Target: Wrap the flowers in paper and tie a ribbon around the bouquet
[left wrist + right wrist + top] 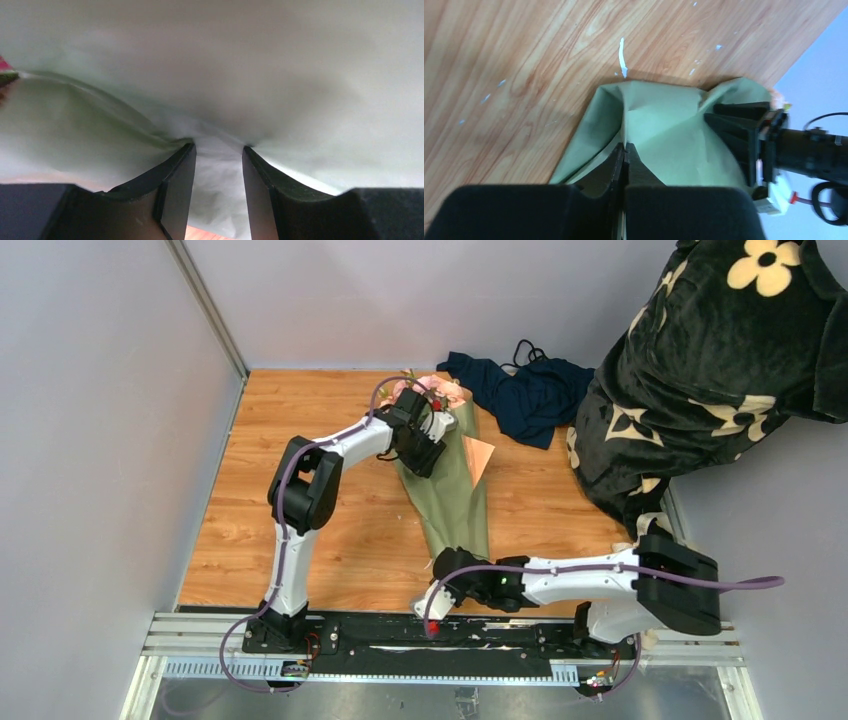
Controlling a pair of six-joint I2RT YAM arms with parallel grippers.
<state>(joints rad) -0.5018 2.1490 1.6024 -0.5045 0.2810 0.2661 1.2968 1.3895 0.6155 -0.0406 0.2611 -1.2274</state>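
The bouquet lies on the wooden table as a sage-green paper (452,500) cone. The pink flowers (443,390) show at its wide far end, and a tan corner (481,455) of the paper folds out. My left gripper (428,445) holds the upper cone, and in the left wrist view its fingers (218,150) are pressed on a bulge of paper (250,75). My right gripper (447,565) is at the narrow near end. It is shut (625,146) on a thin edge of the paper (664,120). The ribbon is out of view.
A dark navy cloth (525,395) lies at the back, right of the flowers. Black fabric with cream flower prints (700,390) lies at the right edge. A grey wall (100,440) bounds the left. A small white scrap (622,57) lies on the wood.
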